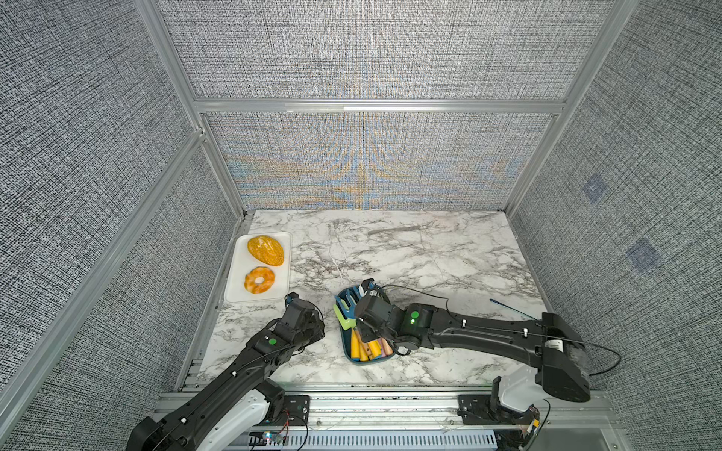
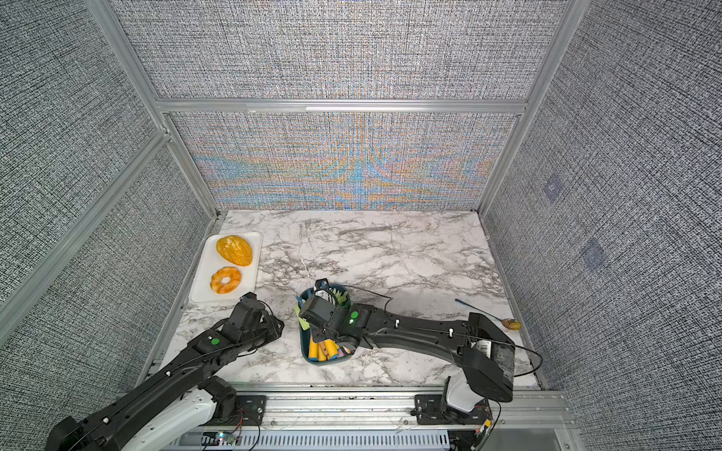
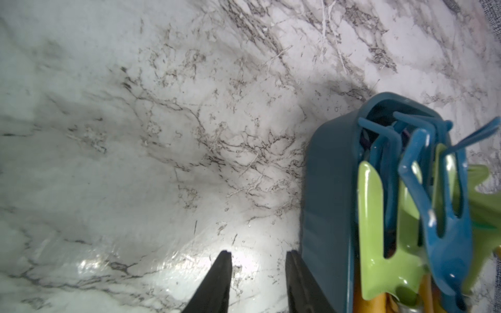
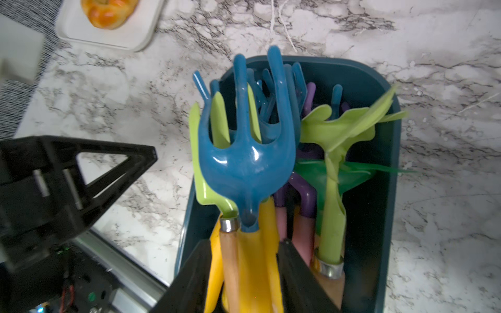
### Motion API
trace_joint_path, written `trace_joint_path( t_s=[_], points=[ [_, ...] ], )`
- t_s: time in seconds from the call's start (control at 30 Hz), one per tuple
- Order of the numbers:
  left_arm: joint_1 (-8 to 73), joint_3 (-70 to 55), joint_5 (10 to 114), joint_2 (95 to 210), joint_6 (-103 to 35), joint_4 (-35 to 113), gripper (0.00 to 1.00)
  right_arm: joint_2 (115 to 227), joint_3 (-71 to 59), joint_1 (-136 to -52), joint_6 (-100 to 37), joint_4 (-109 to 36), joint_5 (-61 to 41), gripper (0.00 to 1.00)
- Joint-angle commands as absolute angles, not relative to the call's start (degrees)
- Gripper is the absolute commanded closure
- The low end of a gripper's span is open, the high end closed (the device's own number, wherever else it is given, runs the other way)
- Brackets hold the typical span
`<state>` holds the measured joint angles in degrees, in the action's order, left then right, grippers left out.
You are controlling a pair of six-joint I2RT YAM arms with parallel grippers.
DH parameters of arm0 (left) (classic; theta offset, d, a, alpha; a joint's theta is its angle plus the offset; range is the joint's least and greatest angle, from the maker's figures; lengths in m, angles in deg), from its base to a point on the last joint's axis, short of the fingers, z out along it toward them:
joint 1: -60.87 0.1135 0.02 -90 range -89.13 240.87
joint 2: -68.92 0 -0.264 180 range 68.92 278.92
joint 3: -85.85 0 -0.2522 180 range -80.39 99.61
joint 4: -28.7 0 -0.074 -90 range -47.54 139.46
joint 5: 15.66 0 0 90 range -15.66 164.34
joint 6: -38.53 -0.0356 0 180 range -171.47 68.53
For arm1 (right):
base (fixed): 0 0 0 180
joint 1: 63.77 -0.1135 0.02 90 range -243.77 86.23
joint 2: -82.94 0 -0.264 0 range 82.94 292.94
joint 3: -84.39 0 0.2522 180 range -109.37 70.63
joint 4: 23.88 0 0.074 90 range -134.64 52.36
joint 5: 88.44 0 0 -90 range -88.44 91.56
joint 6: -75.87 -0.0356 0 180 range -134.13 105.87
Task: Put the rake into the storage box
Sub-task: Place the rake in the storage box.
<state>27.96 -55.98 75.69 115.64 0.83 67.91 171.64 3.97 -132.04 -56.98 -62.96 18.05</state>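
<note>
Blue rake (image 4: 246, 162) lying in storage box (image 4: 379, 216) atop other tools (image 4: 333, 135) (tines toward box's far end). Right gripper (image 4: 245, 241) parted astride yellow handle (image 4: 257, 271), not clamping. Left gripper (image 3: 259, 253) slightly parted, empty, beside box. Marble-print surface (image 1: 429, 254); grey woven walls (image 1: 371, 50), aluminium frame (image 1: 379, 105).

No text, brand or number reads anywhere. White sticker (image 1: 554, 344) on the right arm (image 1: 488, 332), right of the storage box (image 1: 369, 362): dark print, too small to read.
</note>
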Motion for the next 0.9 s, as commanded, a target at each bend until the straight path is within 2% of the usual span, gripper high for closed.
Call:
trace_joint_path(
  t_s=[0.0,0.3,0.43,0.47,0.57,0.7,0.87],
  points=[
    [28.0,-54.3,76.1,114.3,-0.7,69.7,0.52,168.9,4.8,-132.1,-55.0,-59.9,17.2,0.40],
    [28.0,-45.0,81.4,113.0,-4.6,78.3,0.16,161.5,6.1,-128.0,-48.5,-57.4,17.3,0.01],
    [28.0,-39.4,84.8,113.7,-6.7,81.7,0.07,158.9,5.8,-126.8,-44.8,-56.9,20.0,0.01],
    [28.0,-38.2,85.5,113.8,-7.7,82.0,0.01,158.5,5.5,-126.7,-43.9,-57.0,21.6,0.01],
    [28.0,-34.8,87.2,113.7,-10.0,82.0,0.01,157.2,5.4,-126.3,-41.1,-56.7,28.2,0.01],
    [28.0,-31.0,89.3,114.0,-13.0,81.4,0.01,156.1,6.7,-124.5,-34.7,-54.1,31.6,0.01],
    [28.0,-28.0,93.6,117.0,-15.8,80.5,0.01,157.1,6.2,-120.1,-29.0,-53.6,28.7,0.01]
  ],
)
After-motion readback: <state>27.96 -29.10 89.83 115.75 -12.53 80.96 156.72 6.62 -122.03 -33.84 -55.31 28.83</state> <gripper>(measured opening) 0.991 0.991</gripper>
